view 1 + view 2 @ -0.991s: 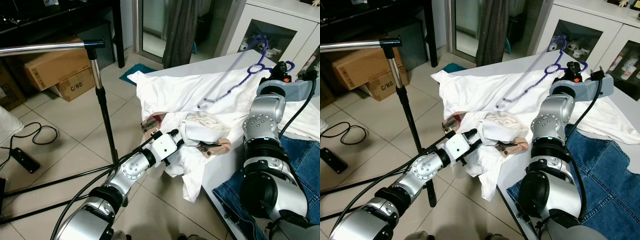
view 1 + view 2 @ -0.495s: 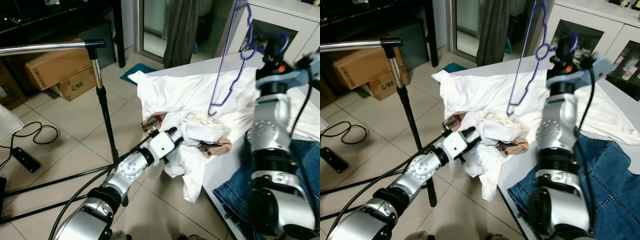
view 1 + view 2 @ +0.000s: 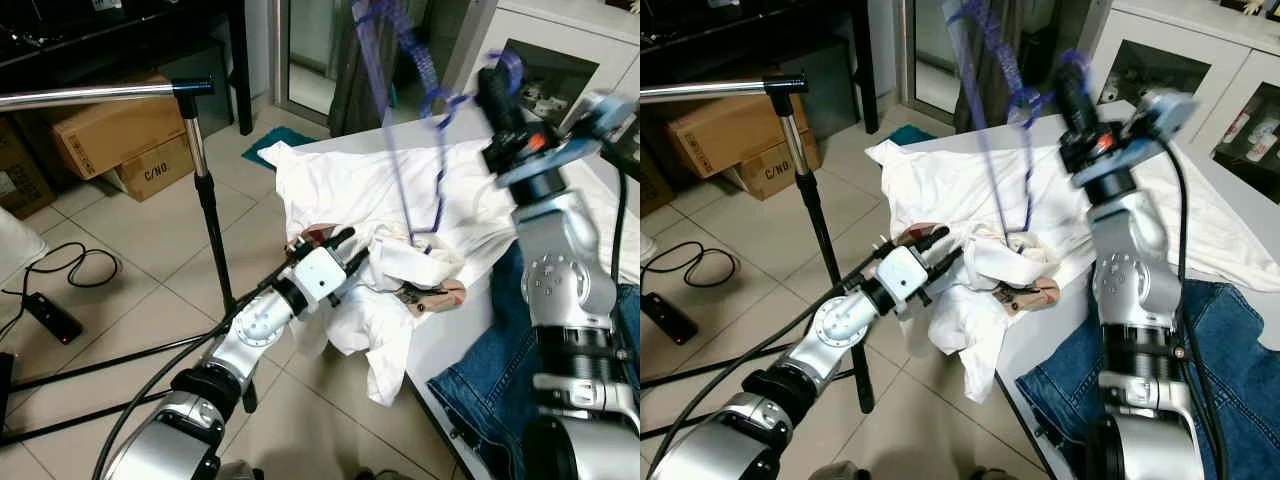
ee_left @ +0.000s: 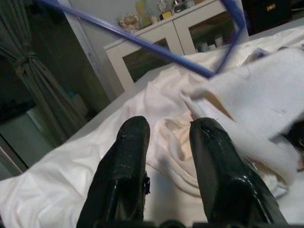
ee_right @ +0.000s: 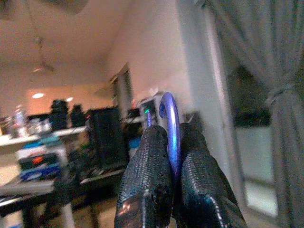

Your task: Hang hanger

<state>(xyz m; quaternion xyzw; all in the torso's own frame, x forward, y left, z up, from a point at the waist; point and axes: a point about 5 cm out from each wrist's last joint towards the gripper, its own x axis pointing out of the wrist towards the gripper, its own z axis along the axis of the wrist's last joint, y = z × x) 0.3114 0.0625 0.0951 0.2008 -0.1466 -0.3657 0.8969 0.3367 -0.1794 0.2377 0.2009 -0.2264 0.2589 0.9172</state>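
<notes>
Right wrist view: right gripper has both black fingers clamped on the loop of the purple hanger, so that grasp is firm. From the head views the hanger is up in the air over the table, blurred w/ motion, its long body trailing down twd the white clothes and its upper end near the frame top; exact tilt is hard to read thru the blur, prob. steeply slanted. Key relation: the rack's metal rail lies well off to the robot's left of the hanger, roughly horizontal, on its stand pole, so the hanger has to cross leftward over the clothes pile to reach it. Right arm holds the thing; left arm is nearer the rail but not carrying. Left gripper sits low at the table edge by the crumpled clothes, fingers parted and holding nothing, per left wrist view. Vs 1 s ago: the hanger lay low over the white cloth, then rose upright at 0.5 s, and now has swung further left and higher; right forearm has turned w/ it. Left gripper has lifted slightly off the cloth.
</notes>
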